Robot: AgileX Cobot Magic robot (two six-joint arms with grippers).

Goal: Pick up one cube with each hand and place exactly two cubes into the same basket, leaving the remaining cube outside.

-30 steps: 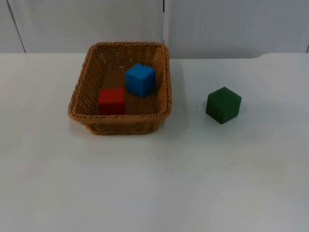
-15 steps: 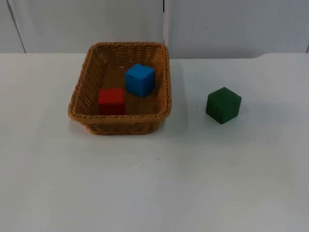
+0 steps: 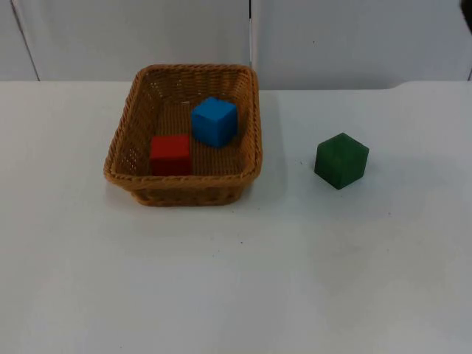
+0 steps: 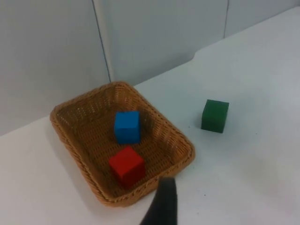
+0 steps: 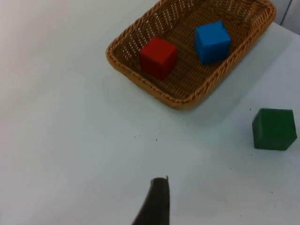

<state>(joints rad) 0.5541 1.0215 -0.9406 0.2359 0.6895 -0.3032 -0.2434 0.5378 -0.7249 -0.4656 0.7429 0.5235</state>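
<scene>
A woven brown basket [image 3: 125, 147] stands left of the table's middle. Inside it lie a red cube [image 3: 170, 153] and a blue cube [image 3: 214, 121], close together. A green cube [image 3: 341, 160] sits on the bare table to the basket's right, well apart from it. The left wrist view looks down on the basket [image 4: 70, 140], red cube [image 4: 126, 165], blue cube [image 4: 127, 126] and green cube [image 4: 215, 115], with my left gripper [image 4: 161, 206] high up, well short of the basket. My right gripper [image 5: 156, 201] hangs high over bare table, away from the basket [image 5: 140, 77] and green cube [image 5: 274, 129]. Neither holds anything.
White table top [image 3: 236, 280] spreads wide in front of the basket and around the green cube. The grey partition wall [image 3: 332, 37] closes off the far edge just behind the basket.
Basket and cubes lie as before. A dark bit of the right arm has come into the upper right corner of the top view.
</scene>
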